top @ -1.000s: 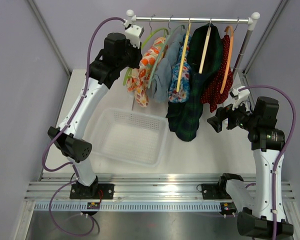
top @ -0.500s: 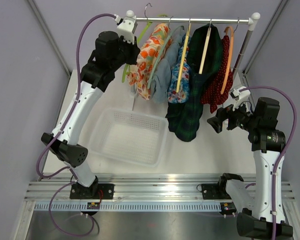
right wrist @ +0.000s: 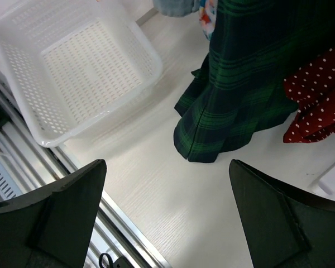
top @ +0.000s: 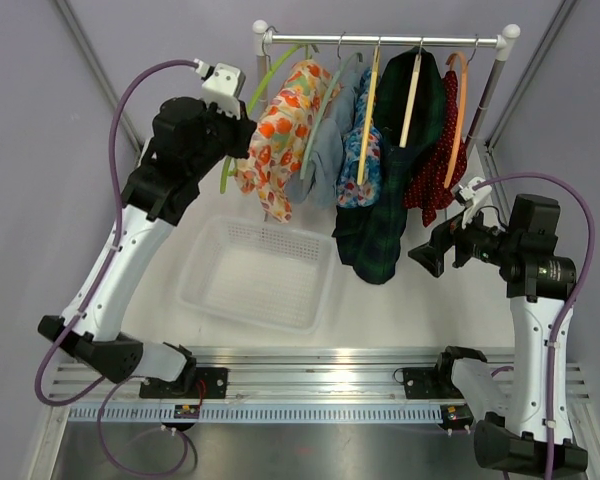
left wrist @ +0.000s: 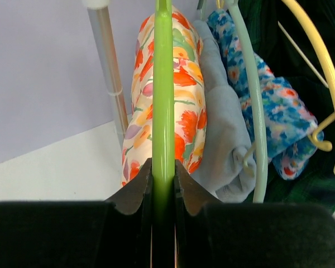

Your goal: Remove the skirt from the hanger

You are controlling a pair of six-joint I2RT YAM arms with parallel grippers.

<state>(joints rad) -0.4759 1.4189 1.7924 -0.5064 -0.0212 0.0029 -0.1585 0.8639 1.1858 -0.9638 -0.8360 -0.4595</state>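
Since a second ago the left arm has swung out to the left and drawn back toward its base. It has carried the green hanger [top: 265,80] and its skirt [top: 275,140] a little away from the neighbours. The right arm has barely stirred.

The left gripper [left wrist: 163,170] is pinched narrow on the hanger's green rim, one jaw flat against each side. That way the skirt travels with the frame rather than being tugged by its cloth. My guess at the reason is to hold the stiff part and leave the fabric free. The right gripper [right wrist: 167,167] hangs spread wide and empty above the table, near the hem of the plaid [right wrist: 240,84]. It looks to be waiting to take the plaid.

The skirt, orange and floral, sits at the left end of the rail [top: 420,40]. It is just left of the grey garment [top: 325,140] and above the far side of the basket [top: 250,312]. It drapes over the hanger on both sides.

The hanger's long axis slants from its top by the rail down and left to the gripper. From the wrist it runs straight ahead out of the jaws. The skirt falls along it, hem toward the basket. Whether the hook is over the rail I cannot make out.
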